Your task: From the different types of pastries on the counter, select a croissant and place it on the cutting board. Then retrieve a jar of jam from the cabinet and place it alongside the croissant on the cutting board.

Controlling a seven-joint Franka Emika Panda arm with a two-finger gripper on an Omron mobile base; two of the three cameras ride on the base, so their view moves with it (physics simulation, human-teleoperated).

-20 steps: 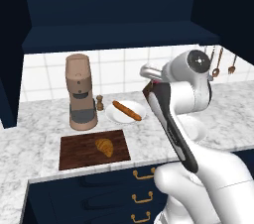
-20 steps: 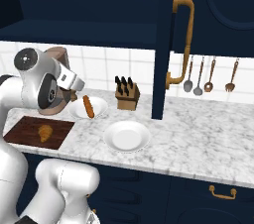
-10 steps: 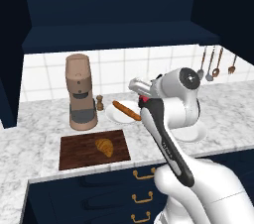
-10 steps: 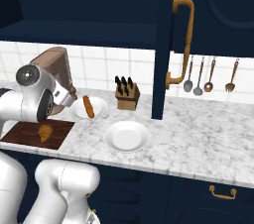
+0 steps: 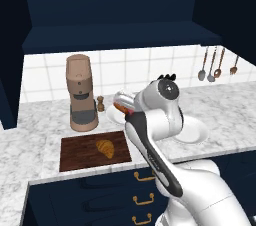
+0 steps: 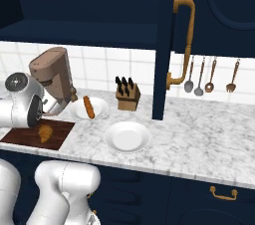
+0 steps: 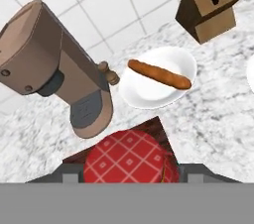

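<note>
The arm has swung down toward the cutting board [image 5: 80,155], its hand [image 7: 131,176] clamped on the jar of jam [image 7: 130,163]. The croissant [image 5: 105,148] already lies there; lower the jar onto bare board just beside it.

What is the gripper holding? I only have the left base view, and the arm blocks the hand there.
Observer: In the hand view the gripper is shut on the jar of jam, red checked top facing the camera.
Operator: Is it over the board?
Observer: A corner of the cutting board shows just behind the jar; contact I can't tell.
Operator: What's behind the arm?
Observer: The right base view shows a baguette on a white plate.
</note>
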